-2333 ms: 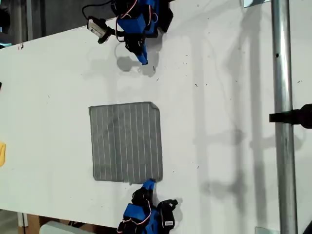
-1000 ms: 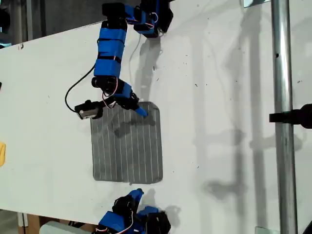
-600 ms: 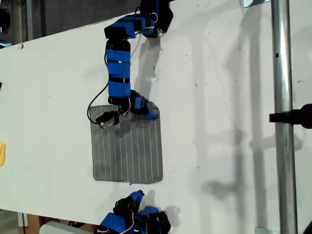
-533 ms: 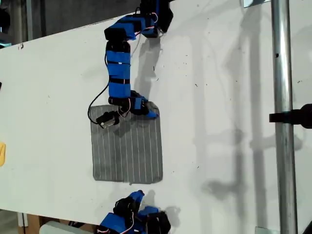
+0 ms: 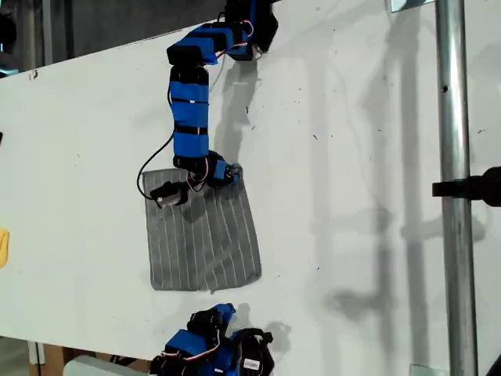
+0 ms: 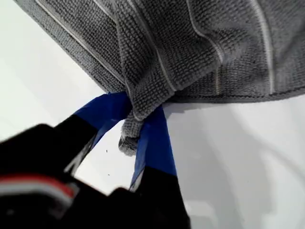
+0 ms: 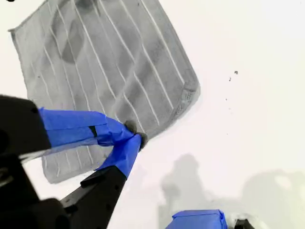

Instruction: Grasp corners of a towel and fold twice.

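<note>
The first end effector (image 6: 135,125) gripped a corner (image 6: 127,139) of the towel (image 5: 203,243), presumably for folding it over; the second end effector (image 7: 134,137) hung narrow and empty.

The towel (image 5: 205,239) is a grey, roughly square cloth with thin pale stripes, lying mostly flat on the white counter (image 5: 352,157), a bit left of middle in the exterior view. Its upper right corner (image 5: 232,174) in that view is bunched up and pulled inward. The lower right corner (image 5: 252,272) looks a little rumpled too.
</note>
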{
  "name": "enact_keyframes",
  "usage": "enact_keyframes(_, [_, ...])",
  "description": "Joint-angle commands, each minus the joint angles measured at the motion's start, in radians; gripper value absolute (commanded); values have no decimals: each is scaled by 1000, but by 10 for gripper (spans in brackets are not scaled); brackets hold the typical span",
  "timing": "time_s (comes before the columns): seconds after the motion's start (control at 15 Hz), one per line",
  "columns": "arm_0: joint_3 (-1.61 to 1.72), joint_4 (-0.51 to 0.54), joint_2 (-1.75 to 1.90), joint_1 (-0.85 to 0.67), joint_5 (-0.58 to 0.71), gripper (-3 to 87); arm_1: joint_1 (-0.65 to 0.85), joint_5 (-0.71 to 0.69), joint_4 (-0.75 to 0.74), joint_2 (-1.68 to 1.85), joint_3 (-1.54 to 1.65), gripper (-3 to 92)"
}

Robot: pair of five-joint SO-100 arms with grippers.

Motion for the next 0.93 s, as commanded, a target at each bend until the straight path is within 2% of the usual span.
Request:
enact_keyframes(0.0, [-38, -110, -150, -15, 127, 189, -11, 15, -9, 11, -49, -3])
enact_keyframes(0.13, [-64, -230, -273, -9, 252, 255, -17, 23, -12, 14, -49, -3])
enact_keyframes(0.33, [83, -419, -311, -60, 330, 263, -28, 34, -9, 25, -48, -3])
enact_keyframes(0.6, [345, -614, -364, -98, 253, 242, -43, 43, 5, 58, -40, -3])
enact_keyframes(0.8, [354, -687, -552, -87, 190, 256, -49, 51, 8, 75, -38, -3])
enact_keyframes(0.87, [333, -680, -581, -83, 172, 255, -52, 54, 9, 80, -38, -3])
